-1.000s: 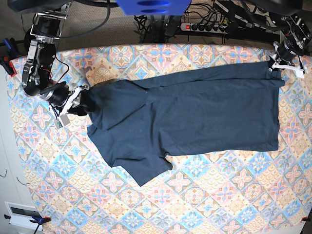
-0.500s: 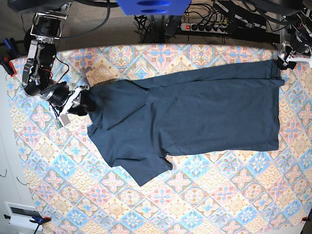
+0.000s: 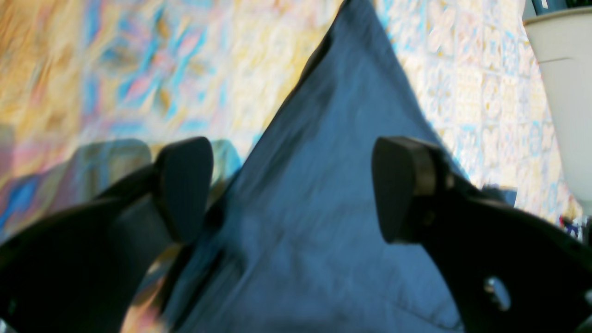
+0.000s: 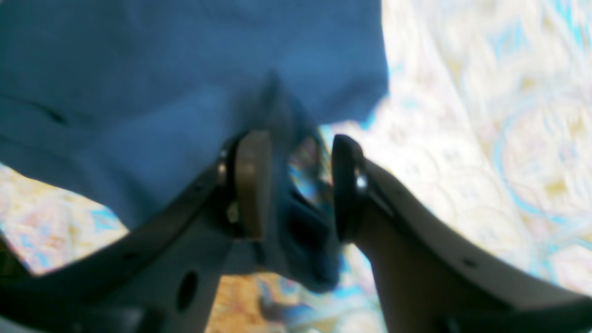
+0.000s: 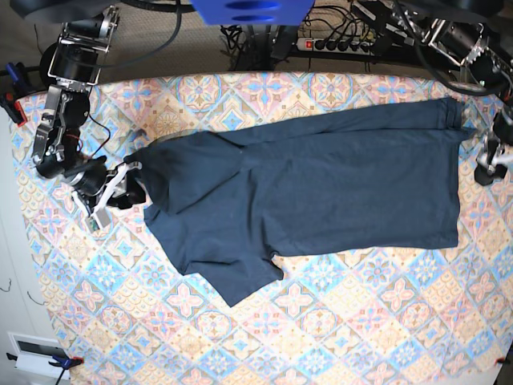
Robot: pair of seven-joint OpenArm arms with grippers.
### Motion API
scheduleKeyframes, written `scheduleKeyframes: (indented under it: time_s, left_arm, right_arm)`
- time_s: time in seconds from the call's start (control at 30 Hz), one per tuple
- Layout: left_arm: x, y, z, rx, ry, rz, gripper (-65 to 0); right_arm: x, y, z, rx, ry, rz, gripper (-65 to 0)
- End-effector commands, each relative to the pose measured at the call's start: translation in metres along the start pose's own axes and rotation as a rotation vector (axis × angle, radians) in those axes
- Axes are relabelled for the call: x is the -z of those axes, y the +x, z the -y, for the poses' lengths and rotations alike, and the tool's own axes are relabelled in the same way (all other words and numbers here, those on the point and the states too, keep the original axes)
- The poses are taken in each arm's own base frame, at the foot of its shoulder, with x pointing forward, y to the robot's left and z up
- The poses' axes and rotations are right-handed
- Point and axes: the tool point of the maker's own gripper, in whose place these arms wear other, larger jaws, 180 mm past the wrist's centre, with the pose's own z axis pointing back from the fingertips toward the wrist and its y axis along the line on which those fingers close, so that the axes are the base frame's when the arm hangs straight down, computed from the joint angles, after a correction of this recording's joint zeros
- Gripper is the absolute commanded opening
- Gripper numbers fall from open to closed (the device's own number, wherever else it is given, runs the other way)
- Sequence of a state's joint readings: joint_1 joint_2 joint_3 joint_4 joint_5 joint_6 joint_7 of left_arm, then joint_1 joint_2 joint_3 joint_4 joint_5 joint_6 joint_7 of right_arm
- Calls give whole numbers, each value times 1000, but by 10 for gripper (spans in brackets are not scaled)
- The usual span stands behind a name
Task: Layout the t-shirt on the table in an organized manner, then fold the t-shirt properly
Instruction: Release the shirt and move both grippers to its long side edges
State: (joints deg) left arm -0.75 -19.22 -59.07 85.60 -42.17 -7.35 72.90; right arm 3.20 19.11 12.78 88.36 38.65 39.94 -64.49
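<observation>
The counter (image 5: 337, 337) wears a pastel diamond-tile cloth; the t-shirt (image 5: 321, 192) lies spread across its middle. Right pincer (image 4: 296, 185) is part open at the shirt's edge — left pincer (image 3: 291, 185) gapes wide, holding nothing. Beyond, a power strip (image 5: 341, 44).

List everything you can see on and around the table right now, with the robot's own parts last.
dark navy short-sleeved cotton t-shirt: one, navy, spread across the table's middle, one sleeve towards the near edge.
table with pastel diamond-tile floral cloth: one, blue, pink and cream, under everything.
black power strip: one, with cables, behind the far edge.
left pincer: one, black, jaws wide apart above the shirt's corner, holding nothing.
right pincer: one, part open by the shirt's edge, holding nothing.
</observation>
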Motion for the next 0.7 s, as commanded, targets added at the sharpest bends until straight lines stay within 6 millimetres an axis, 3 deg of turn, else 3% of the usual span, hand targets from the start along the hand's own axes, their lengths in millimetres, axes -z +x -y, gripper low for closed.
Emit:
scheduleKeyframes:
  time_s: [0.0, 0.23, 0.37, 0.67]
  left_arm:
    - [5, 20, 14, 9, -23, 42, -126]
    - [54, 48, 55, -32, -41, 60, -126]
    - [82, 52, 71, 24, -23, 95, -126]
    - [132, 39, 52, -42, 56, 101, -126]
  right_arm:
    - [-8, 35, 7, -44, -21, 90, -437]
    - [-13, 80, 20, -109, -76, 150, -437]
    - [-14, 84, 21, -111, -80, 156, -437]
    - [-15, 82, 22, -107, -82, 154, -437]
